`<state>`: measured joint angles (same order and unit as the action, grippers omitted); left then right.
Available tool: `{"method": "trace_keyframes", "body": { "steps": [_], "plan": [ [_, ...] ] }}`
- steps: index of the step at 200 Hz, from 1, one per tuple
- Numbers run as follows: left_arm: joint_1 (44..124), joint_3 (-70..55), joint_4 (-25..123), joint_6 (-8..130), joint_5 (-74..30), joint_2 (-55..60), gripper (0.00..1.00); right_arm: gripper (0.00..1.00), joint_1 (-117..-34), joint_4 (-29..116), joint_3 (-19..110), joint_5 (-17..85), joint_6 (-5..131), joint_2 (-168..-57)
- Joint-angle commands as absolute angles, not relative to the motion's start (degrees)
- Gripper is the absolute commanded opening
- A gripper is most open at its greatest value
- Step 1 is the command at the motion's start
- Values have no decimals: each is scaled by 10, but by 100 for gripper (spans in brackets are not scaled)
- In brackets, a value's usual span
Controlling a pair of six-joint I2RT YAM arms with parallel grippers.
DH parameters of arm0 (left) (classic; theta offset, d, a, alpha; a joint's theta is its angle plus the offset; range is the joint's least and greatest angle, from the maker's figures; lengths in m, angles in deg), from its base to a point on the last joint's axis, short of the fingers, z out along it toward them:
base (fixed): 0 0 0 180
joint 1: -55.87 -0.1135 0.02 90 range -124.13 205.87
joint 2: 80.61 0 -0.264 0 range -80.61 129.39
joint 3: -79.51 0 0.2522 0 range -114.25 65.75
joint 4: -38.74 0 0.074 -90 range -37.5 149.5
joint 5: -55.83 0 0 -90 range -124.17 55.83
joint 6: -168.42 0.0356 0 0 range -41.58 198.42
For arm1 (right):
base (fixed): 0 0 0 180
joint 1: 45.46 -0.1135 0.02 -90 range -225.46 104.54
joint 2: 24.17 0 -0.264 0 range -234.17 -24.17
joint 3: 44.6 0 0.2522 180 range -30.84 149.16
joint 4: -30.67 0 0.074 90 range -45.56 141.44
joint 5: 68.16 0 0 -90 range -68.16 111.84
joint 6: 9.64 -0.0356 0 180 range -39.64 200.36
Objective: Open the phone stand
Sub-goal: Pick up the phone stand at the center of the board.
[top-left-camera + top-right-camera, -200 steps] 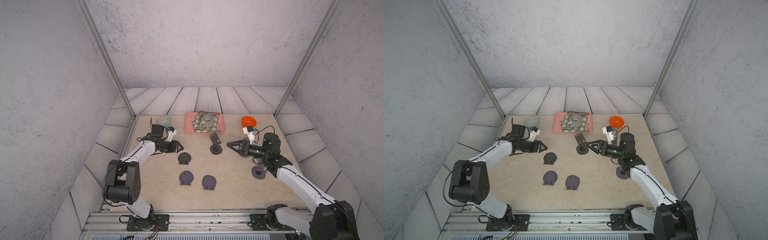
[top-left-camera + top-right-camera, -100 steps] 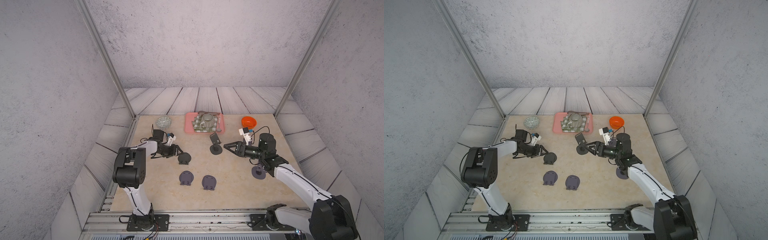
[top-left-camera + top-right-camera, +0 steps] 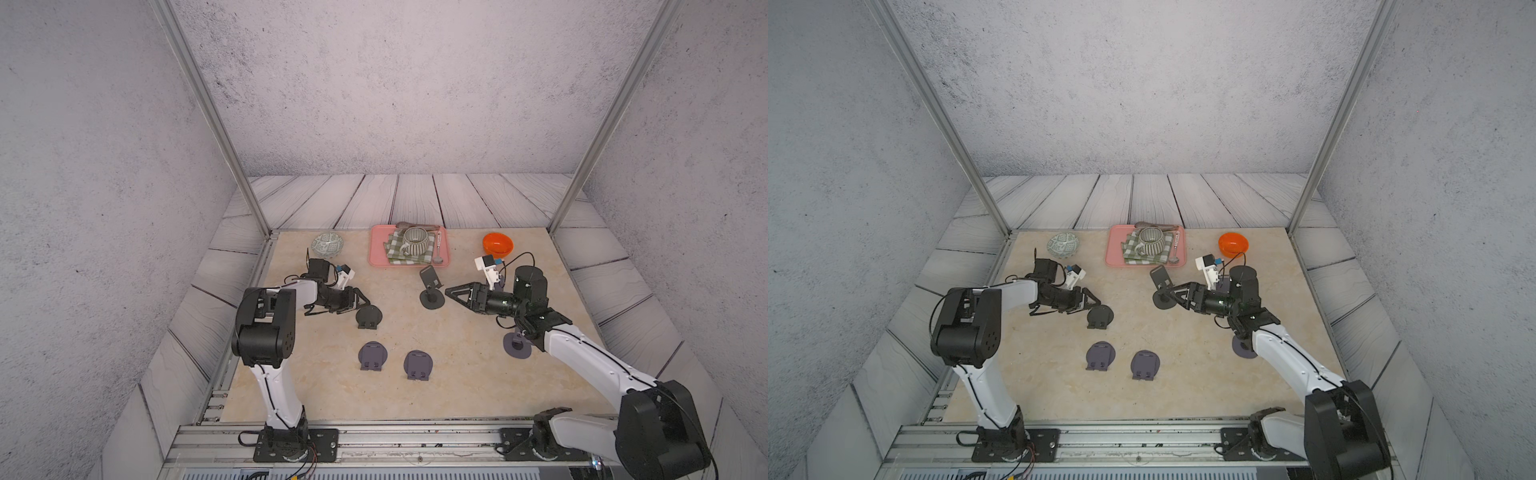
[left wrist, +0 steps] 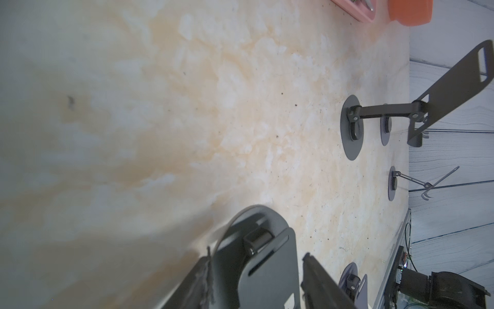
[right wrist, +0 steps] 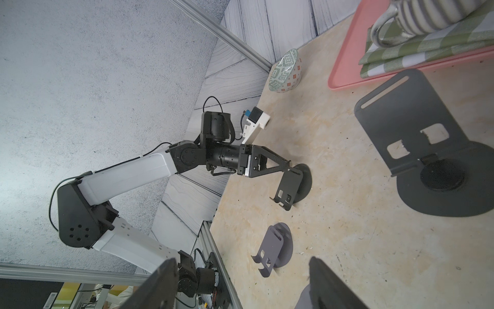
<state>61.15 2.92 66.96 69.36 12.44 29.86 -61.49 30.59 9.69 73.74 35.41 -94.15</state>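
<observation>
My left pincer (image 4: 256, 267) straddles the dark phone stand's (image 3: 368, 317) plate, left of desk (image 3: 457, 374) centre. My right pincer (image 3: 451, 289), spread, hangs beside an opened stand (image 3: 431, 289).

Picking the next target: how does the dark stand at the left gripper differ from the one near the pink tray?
The stand at the left gripper lies low, its plate barely lifted; the stand near the tray is fully raised on its arm. The left gripper straddles the first; the second stands free. Both are dark with round bases.

Pink tray (image 3: 376, 253), green-check cloth (image 3: 394, 249), striped mug (image 3: 417, 242), orange bowl (image 3: 497, 244), dk-grey phone stands (image 3: 368, 317).
</observation>
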Motion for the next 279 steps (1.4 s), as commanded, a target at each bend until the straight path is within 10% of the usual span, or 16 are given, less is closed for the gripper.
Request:
{"method": "trace_keyframes", "body": {
  "steps": [1, 147, 236, 279],
  "plan": [
    [615, 13, 670, 697, 150, 311, 57, 80, -618, 293, 92, 731, 353, -939],
    [654, -23, 769, 722, 164, 355, 46, 80, -625, 279, 94, 720, 338, -954],
    [661, -16, 776, 718, 182, 362, 0, 80, -625, 277, 89, 715, 333, -957],
    [664, -8, 767, 714, 184, 340, 0, 77, -625, 283, 89, 715, 335, -955]
  ]
}}
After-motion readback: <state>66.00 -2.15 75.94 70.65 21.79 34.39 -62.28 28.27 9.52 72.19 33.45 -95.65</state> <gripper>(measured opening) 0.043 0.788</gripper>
